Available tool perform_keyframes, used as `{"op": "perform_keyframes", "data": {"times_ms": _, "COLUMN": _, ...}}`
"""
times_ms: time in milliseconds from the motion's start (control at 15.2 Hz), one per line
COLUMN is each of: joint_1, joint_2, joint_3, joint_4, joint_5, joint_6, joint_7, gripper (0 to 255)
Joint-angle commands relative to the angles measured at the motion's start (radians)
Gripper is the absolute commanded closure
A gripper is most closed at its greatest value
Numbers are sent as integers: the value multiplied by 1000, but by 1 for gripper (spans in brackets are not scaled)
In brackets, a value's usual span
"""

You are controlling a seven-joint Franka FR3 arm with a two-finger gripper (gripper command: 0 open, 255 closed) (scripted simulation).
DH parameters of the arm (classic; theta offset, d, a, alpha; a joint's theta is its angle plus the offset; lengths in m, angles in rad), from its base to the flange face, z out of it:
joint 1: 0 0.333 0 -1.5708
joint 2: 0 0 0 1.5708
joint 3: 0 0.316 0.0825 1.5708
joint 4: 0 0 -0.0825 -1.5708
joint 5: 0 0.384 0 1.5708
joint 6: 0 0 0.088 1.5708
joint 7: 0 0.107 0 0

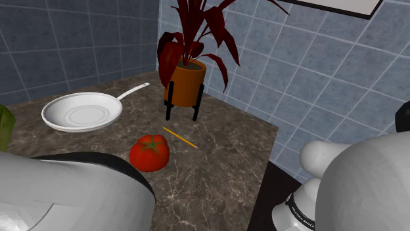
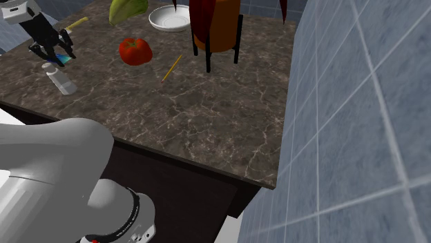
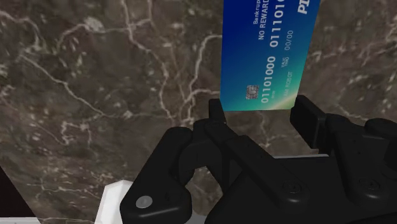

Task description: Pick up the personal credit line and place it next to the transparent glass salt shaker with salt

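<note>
Wrist view has the hand (image 3: 262, 113) clasping the blue credit card (image 3: 267, 51) over the surface (image 3: 95, 83), just beside the salt shaker (image 2: 61, 79), so the carry seems nearly done and the next move calls for lowering it and letting go.

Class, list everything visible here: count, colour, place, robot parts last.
counter: one, dark marbled, under everything
frying pan: one, white, shoulder view's left
tomato: one, red, beside frying pan
potted plant: one, red leaves, orange pot, near wall
pencil: one, yellow, between tomato and potted plant
leafy vegetable: one, green, beside frying pan
card: one, blue, between fingers
salt shaker: one, clear, near card
arm: one, white, shoulder view's foreground
fingers: two, black, shut on card
</note>
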Motion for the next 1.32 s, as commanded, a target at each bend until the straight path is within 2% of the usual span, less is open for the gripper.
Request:
{"op": "perform_keyframes", "data": {"times_ms": 0, "joint_1": 0, "joint_2": 0, "joint_3": 0, "joint_4": -1, "joint_5": 0, "joint_6": 0, "joint_7": 0, "gripper": 255}}
{"op": "perform_keyframes", "data": {"times_ms": 66, "joint_1": 0, "joint_2": 0, "joint_3": 0, "joint_4": 0, "joint_5": 0, "joint_6": 0, "joint_7": 0, "gripper": 255}}
{"op": "perform_keyframes", "data": {"times_ms": 132, "joint_1": 0, "joint_2": 0, "joint_3": 0, "joint_4": 0, "joint_5": 0, "joint_6": 0, "joint_7": 0, "gripper": 0}}
{"op": "perform_keyframes", "data": {"times_ms": 462, "joint_1": 0, "joint_2": 0, "joint_3": 0, "joint_4": 0, "joint_5": 0, "joint_6": 0, "joint_7": 0, "gripper": 0}}
{"op": "perform_keyframes", "data": {"times_ms": 726, "joint_1": -13, "joint_2": 29, "joint_3": -24, "joint_4": 98, "joint_5": -35, "joint_6": -106, "joint_7": 26, "gripper": 0}}
{"op": "perform_keyframes", "data": {"times_ms": 1254, "joint_1": -13, "joint_2": 29, "joint_3": -24, "joint_4": 98, "joint_5": -35, "joint_6": -106, "joint_7": 26, "gripper": 0}}
